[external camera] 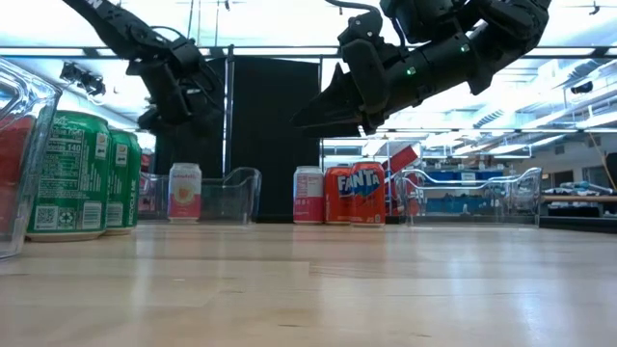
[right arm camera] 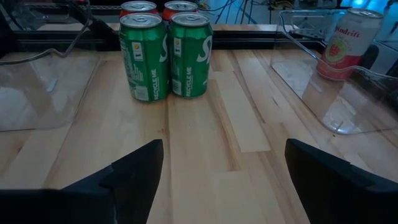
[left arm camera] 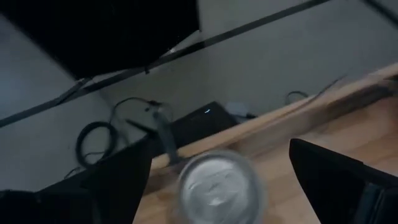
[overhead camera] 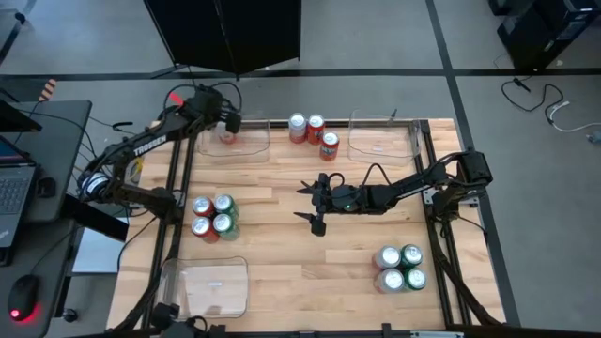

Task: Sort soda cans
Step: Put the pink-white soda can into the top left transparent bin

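A silver-white soda can (overhead camera: 227, 138) with pink print stands upright in the clear tray (overhead camera: 246, 148) at the table's far left. My left gripper (overhead camera: 230, 122) hovers open just above it; in the left wrist view the can's silver top (left arm camera: 217, 186) shows between the spread fingers, clear of both. My right gripper (overhead camera: 315, 202) hangs open over the middle of the table, with nothing between its fingers (right arm camera: 140, 168). Ahead of it stand two green cans (right arm camera: 165, 56) with two red ones (right arm camera: 158, 7) behind them. Three more cans (overhead camera: 315, 133) stand at the far edge.
A second clear tray (overhead camera: 380, 136) sits at the far right and a third (overhead camera: 207, 286) at the near left. Several green and silver-white cans (overhead camera: 401, 268) stand near the right front. A laptop and mouse lie on a side desk (overhead camera: 28, 188) to the left.
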